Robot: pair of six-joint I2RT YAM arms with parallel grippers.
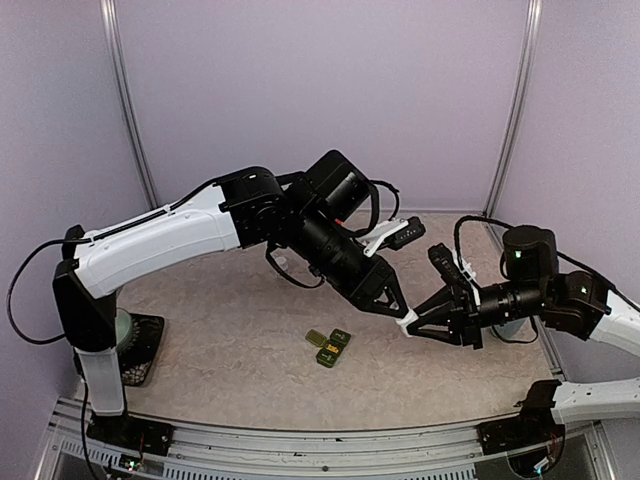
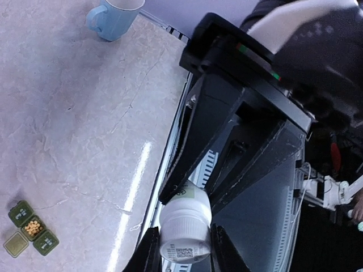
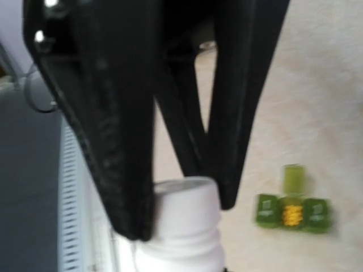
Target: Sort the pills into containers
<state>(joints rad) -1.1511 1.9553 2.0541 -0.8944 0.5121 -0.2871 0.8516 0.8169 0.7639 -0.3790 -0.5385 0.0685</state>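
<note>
Clamping one bottle [image 2: 184, 224] are left pincer [image 1: 393, 303] and right pincer [image 1: 415, 325]; containers' [image 2: 21, 213] open middle holds yellow pills [image 2: 33, 228].

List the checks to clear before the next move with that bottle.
1. Right tool gripping the white pill bottle: ok.
2. Left tool closed on the same bottle: ok.
3. Bottle cap loosened: cannot tell.
4. Middle compartment of the containers open: ok, lid up, yellow pills inside.
5. Outer two compartments open: not ok, both lids shut.
6. Bottle positioned over the containers: not ok, it is held off to one side, near the table edge.
</note>
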